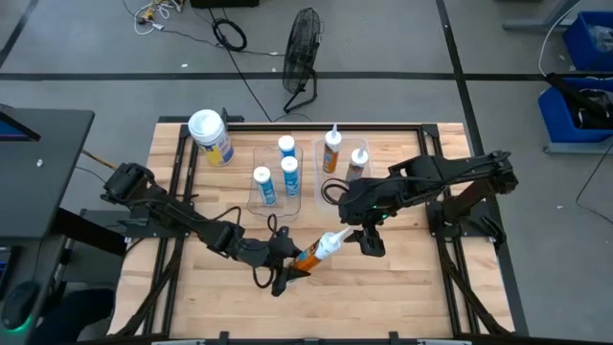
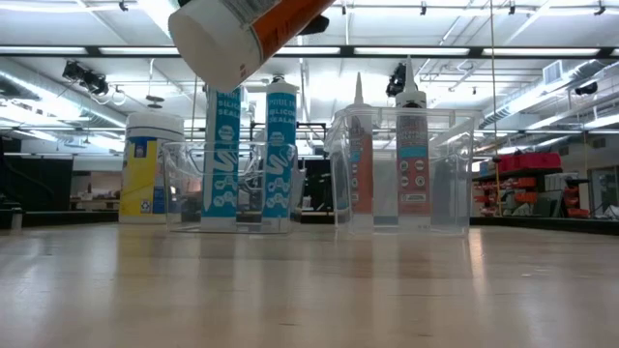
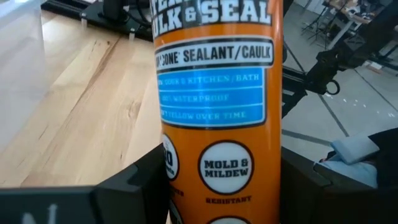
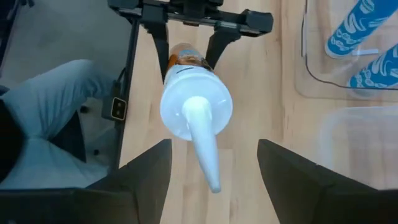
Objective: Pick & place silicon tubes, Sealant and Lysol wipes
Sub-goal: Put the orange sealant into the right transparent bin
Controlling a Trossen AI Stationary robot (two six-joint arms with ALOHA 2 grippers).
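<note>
My left gripper [image 1: 290,261] is shut on an orange sealant tube [image 1: 314,253] with a white nozzle [image 4: 202,134], above the table's near middle. My right gripper [image 1: 362,233] is open. Its fingers stand on either side of the nozzle tip without touching it. A clear bin [image 1: 276,175] holds three white-and-blue silicone tubes [image 1: 288,147] upright. A second clear bin [image 1: 343,172] holds two orange sealant tubes [image 1: 331,150] upright. The Lysol wipes canister [image 1: 211,136] stands on its base at the far left and shows in the low view [image 2: 150,166]. My left gripper pinches the orange tube's body [image 3: 186,174] between its two fingers, toward the flat base end. The fingers [image 4: 163,46] lie across the tube. The tube is lifted clear of the table and slants, its base [image 2: 218,43] toward the near side and its nozzle toward my right gripper.
Both bins stand side by side at the table's far middle. Bare wood [image 1: 402,287] lies around and in front of the arms. A fan [image 1: 302,48] and cables lie on the floor beyond the far edge. A pale blue cloth shape [image 4: 50,106] shows beyond the table's edge.
</note>
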